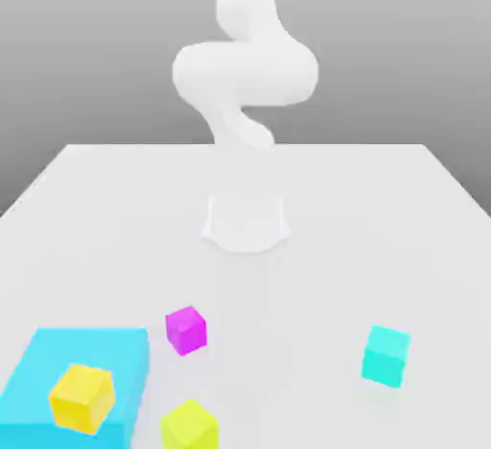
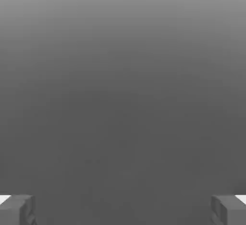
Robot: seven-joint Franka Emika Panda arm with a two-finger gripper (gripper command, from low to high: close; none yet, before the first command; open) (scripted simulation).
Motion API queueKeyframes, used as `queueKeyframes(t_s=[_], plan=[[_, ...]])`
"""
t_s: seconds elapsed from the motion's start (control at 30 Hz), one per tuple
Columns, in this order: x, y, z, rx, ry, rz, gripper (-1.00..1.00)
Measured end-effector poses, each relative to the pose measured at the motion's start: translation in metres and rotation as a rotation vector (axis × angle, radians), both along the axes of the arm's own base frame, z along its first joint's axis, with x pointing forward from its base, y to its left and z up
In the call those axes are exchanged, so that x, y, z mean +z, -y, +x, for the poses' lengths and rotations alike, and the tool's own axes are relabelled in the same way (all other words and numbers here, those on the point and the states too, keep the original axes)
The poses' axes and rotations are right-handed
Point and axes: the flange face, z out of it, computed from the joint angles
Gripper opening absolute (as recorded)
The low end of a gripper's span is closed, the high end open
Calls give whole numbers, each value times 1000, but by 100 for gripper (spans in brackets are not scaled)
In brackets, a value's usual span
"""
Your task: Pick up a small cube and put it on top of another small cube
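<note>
While unlabelled, the lime cube (image 1: 189, 425) sits untouched.

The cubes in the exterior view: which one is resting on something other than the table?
The golden-yellow cube: it sits on the flat cyan block; the magenta, lime and cyan cubes stand directly on the table.
</note>
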Motion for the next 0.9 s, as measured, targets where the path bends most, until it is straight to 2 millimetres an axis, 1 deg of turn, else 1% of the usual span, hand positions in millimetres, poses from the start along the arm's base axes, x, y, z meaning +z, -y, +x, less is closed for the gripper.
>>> queueKeyframes(t_s=[0.1,0.2,0.33,0.43,0.53,0.67,0.77,0.9], plan=[[-46,6,38,-84,-82,17,0],[-95,13,69,-163,-159,36,0],[-164,26,101,-264,-258,67,0],[-218,37,118,-337,-331,95,0],[-273,46,128,-409,-403,127,0],[-347,61,131,-510,-498,180,0],[-401,64,127,-573,-570,222,0],[-469,65,115,-661,-662,287,0]])
